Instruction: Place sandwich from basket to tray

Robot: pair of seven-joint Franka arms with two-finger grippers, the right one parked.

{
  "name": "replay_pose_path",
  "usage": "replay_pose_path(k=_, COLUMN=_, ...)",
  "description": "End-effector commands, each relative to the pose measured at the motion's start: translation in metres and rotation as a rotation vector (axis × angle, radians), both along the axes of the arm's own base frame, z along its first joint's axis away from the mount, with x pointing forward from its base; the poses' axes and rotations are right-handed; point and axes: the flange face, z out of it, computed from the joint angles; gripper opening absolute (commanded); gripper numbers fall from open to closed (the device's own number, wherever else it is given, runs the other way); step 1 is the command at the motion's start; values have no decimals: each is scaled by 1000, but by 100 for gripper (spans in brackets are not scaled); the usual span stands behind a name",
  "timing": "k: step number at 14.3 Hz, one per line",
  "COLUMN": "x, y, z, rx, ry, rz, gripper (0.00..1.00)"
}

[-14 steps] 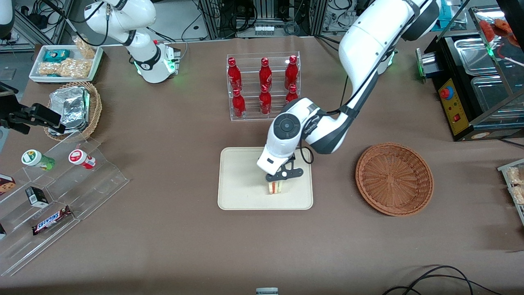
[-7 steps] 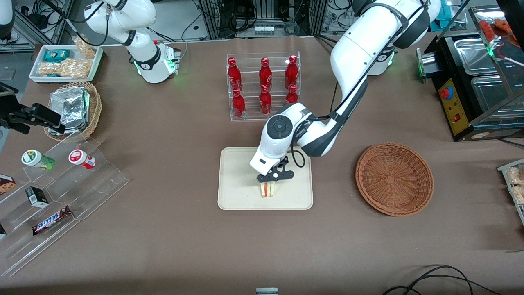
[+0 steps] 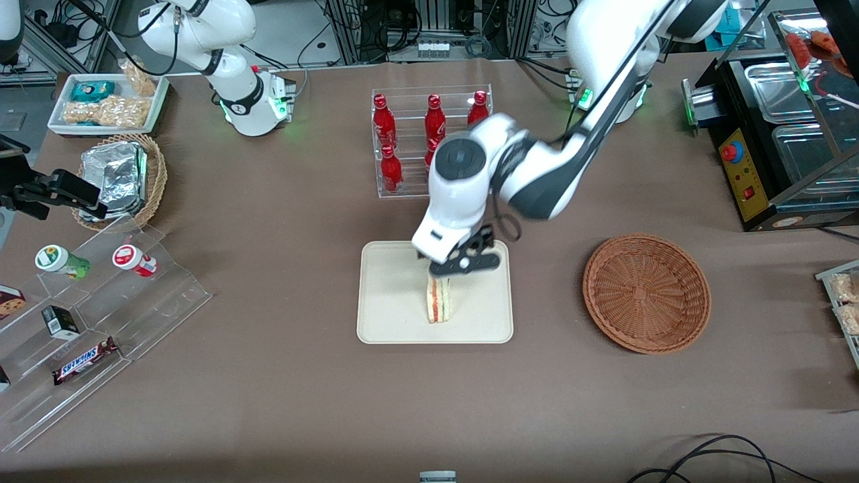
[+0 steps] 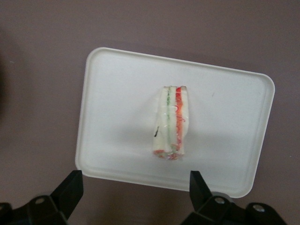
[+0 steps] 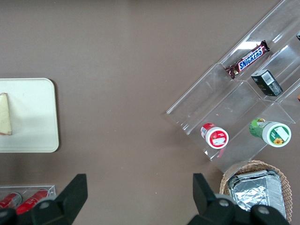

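Note:
The sandwich (image 3: 439, 300) (image 4: 171, 123) stands on its edge on the cream tray (image 3: 389, 308) (image 4: 117, 93), its orange-red and green layers showing. My gripper (image 3: 463, 263) (image 4: 133, 190) hangs open above the tray, lifted off the sandwich, with nothing between its black fingers (image 4: 69, 188). The reddish-brown woven basket (image 3: 645, 292) sits empty on the table toward the working arm's end. In the right wrist view a slice of the sandwich (image 5: 4, 119) shows on the tray (image 5: 33, 117).
A clear rack of red bottles (image 3: 431, 137) stands farther from the front camera than the tray. Toward the parked arm's end are a tan basket with foil packets (image 3: 124, 178), a white snack tray (image 3: 107, 104) and an acrylic step shelf (image 3: 87, 322). A black appliance (image 3: 772, 141) stands by the working arm.
My gripper has let go of the sandwich and risen above the tray. The sandwich stays standing on the tray.

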Motion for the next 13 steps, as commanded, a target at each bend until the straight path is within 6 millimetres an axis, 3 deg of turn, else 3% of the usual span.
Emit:
replay_pose_path(k=1, x=9, y=71, z=46, rx=46, ry=-3, rz=64, gripper=100)
replay_pose_path(k=3, x=14, y=105, z=52, rx=44, ry=42, rz=127, gripper=100)
replay_pose_path(k=5, x=30, y=157, z=53, rx=51, ry=53, rz=202, gripper=100)
replay_pose_path(k=6, x=31, y=171, z=54, rx=44, ry=64, rz=229, gripper=100)
replay_pose_path(k=9, x=30, y=231, z=63, rx=37, ry=83, rz=324, gripper=100)
replay_pose_path(k=13, x=16, y=294, z=85, rx=92, ry=166, rz=219, gripper=100)
